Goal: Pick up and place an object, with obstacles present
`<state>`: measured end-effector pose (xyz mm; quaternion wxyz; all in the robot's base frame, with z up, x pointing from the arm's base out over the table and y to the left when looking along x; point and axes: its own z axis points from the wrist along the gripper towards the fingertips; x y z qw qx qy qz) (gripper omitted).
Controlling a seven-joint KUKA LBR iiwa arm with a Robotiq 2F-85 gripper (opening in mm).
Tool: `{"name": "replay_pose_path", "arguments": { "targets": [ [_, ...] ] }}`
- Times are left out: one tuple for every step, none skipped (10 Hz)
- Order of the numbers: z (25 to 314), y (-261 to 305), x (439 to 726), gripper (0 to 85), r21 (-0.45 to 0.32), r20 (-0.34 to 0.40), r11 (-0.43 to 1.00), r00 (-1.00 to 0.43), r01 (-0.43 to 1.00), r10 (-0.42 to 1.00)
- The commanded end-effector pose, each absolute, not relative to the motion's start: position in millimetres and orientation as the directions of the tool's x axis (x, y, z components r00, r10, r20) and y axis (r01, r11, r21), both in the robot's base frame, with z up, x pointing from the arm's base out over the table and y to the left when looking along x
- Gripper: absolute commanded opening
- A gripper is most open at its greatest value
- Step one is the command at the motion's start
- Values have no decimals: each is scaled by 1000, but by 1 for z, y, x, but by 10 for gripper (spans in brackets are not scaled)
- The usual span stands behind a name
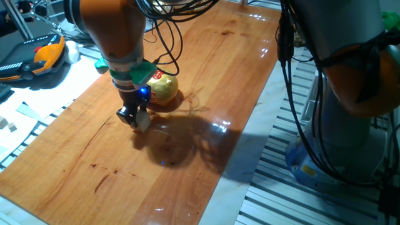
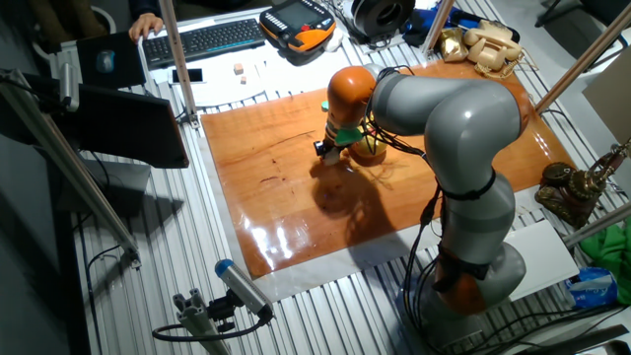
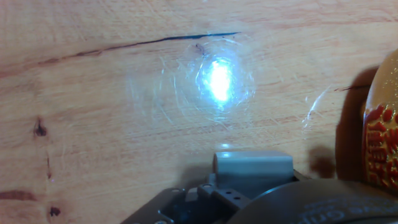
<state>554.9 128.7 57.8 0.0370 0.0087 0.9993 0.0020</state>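
A: The gripper (image 1: 136, 119) hangs low over the table (image 1: 206, 75), just beside the piggy bank (image 1: 164, 89).

B: Are its fingers clenched on anything?

A: Most likely, yes; they have stopped about half open, as if around an object.

B: Then a sideways swing risks clipping the bank.

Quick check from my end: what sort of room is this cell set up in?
Most likely a robotics lab: the wooden table sits on aluminium-profile framing, with a teach pendant and keyboard on the bench behind.
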Motion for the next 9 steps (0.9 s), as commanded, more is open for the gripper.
{"name": "replay_pose_path", "arguments": {
  "targets": [
    [57,128,555,0,6,-74,1000,-997,15,15],
    [56,127,555,0,6,-75,1000,-997,16,17],
    [54,126,555,0,6,-78,1000,-997,16,17],
    [54,126,555,0,0,-82,1000,-997,13,13],
    [54,126,554,0,-5,-82,1000,-997,10,10],
    [54,127,554,0,-8,-82,1000,-997,9,8],
    [53,127,553,170,-10,-85,1000,-996,10,9],
    [54,128,553,170,-11,-85,1000,-996,10,9],
    [53,128,553,340,-11,-88,1000,-996,12,11]
  ]
}}
